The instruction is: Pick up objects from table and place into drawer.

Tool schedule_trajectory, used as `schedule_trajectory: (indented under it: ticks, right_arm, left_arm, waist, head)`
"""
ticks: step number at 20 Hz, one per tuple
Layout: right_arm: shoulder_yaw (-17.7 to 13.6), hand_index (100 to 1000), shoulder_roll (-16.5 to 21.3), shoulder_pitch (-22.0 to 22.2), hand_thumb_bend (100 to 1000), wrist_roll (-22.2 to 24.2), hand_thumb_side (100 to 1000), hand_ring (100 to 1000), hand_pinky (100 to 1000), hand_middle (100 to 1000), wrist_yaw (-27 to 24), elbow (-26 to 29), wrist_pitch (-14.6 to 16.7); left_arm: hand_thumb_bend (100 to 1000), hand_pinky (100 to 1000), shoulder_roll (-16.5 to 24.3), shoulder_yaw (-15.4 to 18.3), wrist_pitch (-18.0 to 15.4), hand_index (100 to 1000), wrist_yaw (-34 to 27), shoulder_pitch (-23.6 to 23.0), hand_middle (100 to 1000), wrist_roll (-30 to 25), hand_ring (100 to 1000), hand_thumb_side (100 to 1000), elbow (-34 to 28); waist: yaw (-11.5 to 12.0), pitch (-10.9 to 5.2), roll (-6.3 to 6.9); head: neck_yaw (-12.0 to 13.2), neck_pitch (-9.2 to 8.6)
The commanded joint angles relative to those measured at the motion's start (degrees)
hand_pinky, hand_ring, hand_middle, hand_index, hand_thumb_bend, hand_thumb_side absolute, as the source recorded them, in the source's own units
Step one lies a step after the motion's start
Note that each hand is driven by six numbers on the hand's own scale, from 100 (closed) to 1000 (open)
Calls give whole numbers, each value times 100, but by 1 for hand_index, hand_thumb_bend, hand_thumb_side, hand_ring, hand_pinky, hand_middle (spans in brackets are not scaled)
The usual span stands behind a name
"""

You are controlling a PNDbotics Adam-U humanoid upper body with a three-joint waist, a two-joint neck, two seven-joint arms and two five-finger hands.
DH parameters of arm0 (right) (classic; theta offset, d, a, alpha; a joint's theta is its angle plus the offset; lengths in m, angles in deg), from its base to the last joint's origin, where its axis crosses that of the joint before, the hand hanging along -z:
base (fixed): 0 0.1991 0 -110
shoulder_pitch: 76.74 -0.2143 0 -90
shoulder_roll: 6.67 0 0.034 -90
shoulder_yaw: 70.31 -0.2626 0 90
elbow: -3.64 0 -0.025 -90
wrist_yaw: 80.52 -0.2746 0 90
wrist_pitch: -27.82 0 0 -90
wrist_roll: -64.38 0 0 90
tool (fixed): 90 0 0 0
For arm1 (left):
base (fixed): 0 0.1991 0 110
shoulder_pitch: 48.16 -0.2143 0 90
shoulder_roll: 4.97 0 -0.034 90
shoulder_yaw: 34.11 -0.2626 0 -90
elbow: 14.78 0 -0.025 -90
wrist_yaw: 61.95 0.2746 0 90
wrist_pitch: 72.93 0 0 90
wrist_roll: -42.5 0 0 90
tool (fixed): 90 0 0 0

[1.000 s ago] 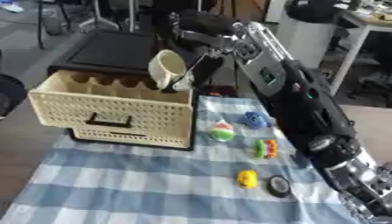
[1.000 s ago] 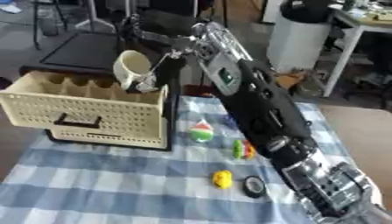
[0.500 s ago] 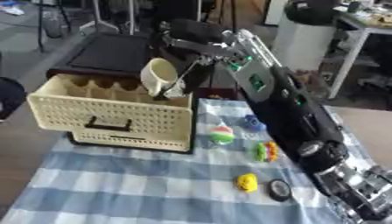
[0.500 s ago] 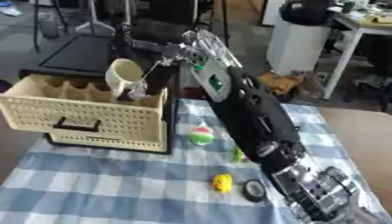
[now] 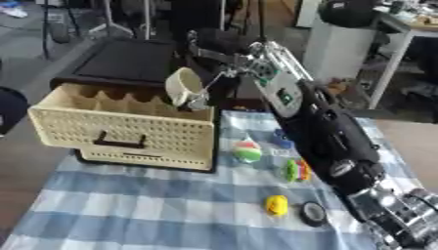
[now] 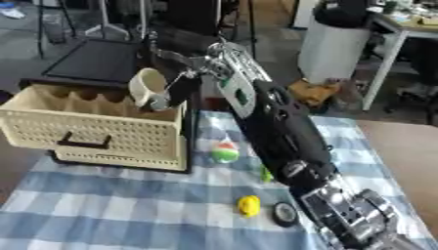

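Cloth (image 5: 154, 205): blue-and-white check, covers the near table.
Black disc (image 5: 313, 213): flat on the cloth, near right.
Yellow piece (image 5: 276, 205): just left of the disc.
Green-and-orange piece (image 5: 296, 170): on the cloth, beside the arm.
Ball (image 5: 247, 151): green, white and red, just right of the drawer.
Blue piece (image 5: 281, 139): farther back, partly hidden by the arm.
Drawer (image 5: 128, 129): cream mesh basket with dark handle, pulled out from a dark cabinet (image 5: 128, 63).
Right arm (image 5: 329, 136): runs from the lower right corner up over the cloth.
Cup (image 5: 182, 87): cream, tilted on its side, above the drawer's right rear corner.
Right hand (image 5: 224, 78): fingers curled, gripping the cup.
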Motion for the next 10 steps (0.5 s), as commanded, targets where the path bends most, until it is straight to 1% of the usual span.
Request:
schedule_trajectory:
  ticks: [1, 4, 9, 10]
  right_arm:
    - [-87, 741, 65, -133, 606, -75, 441, 239, 100, 555, 85, -17, 17]
    - [-86, 758, 70, -141, 611, -82, 456, 257, 100, 595, 104, -32, 34]
    - [-103, 770, 106, -159, 612, -79, 459, 258, 100, 598, 108, -20, 28]
    - [-115, 770, 132, -174, 579, -91, 476, 257, 100, 594, 92, 3, 21]
  left_arm:
    - [830, 100, 55, 39, -1, 680, -23, 119, 100, -6, 100, 1000, -111]
    - [829, 100, 53, 34, -5, 680, -23, 110, 100, -13, 100, 1000, -107]
    - [831, 100, 56, 40, -5, 679, -19, 93, 100, -12, 100, 1000, -100]
    - [831, 100, 64, 39, -4, 679, -17, 86, 100, -12, 100, 1000, -95]
  waist:
    - [-15, -67, 57]
    - [-30, -72, 55]
    - [-64, -89, 59]
    - [-86, -96, 56]
  head:
    - [-8, -61]
    - [-1, -64]
    - [12, -54]
    - [18, -48]
